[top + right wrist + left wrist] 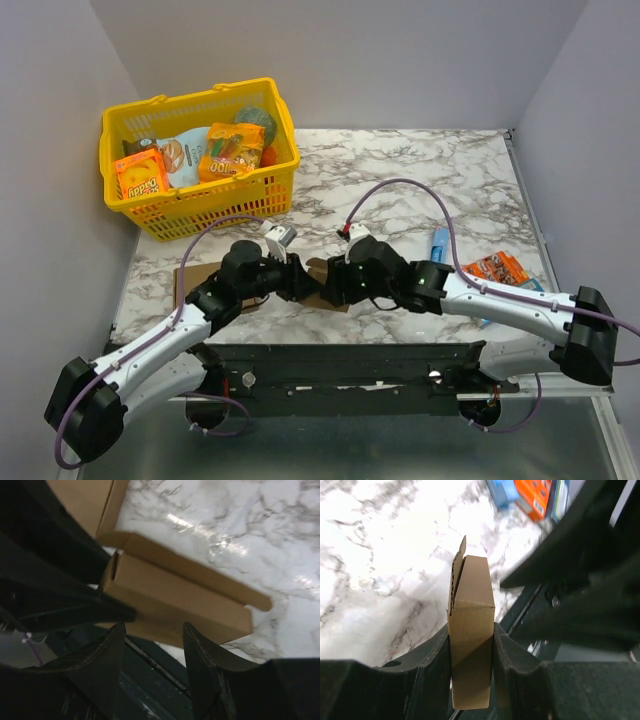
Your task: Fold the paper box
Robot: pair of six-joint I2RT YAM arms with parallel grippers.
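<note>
My left gripper (pixel 471 632) clamps one end of the paper box (pixel 472 592); its length runs crosswise before my right gripper (pixel 152 630), jaws apart and empty, facing its long side.

My top view looks down from above and behind the arm bases toward the worktop's (pixel 420 170) far edge, wide enough to hold all of it. My left wrist view sits tight over the left gripper (pixel 471 630), facing the right edge. My right wrist view, as tight over the right gripper (pixel 154 626), faces left. All three share the box (pixel 470 585) near the front edge.
</note>
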